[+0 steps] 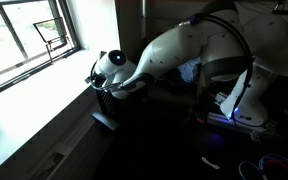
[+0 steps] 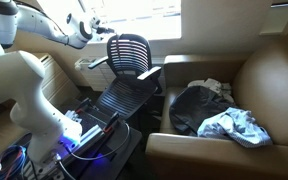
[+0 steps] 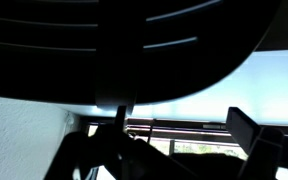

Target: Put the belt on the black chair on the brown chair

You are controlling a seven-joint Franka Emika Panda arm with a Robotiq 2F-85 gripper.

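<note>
looking at the black chair [image 2: 132,55]: curved, ribbed mesh back standing upright by the window [image 2: 154,10], with the dark seat running out toward the lower left. it's just beside the brown chair [image 2: 274,80], which is wider, faces left and has a dark bundle [image 2: 189,105] and a bluish cloth [image 2: 234,125] on its seat. the gripper [image 2: 99,28] hovers near the top of the back, and i can't tell how wide it is. the belt's too dark to pick out.
</note>
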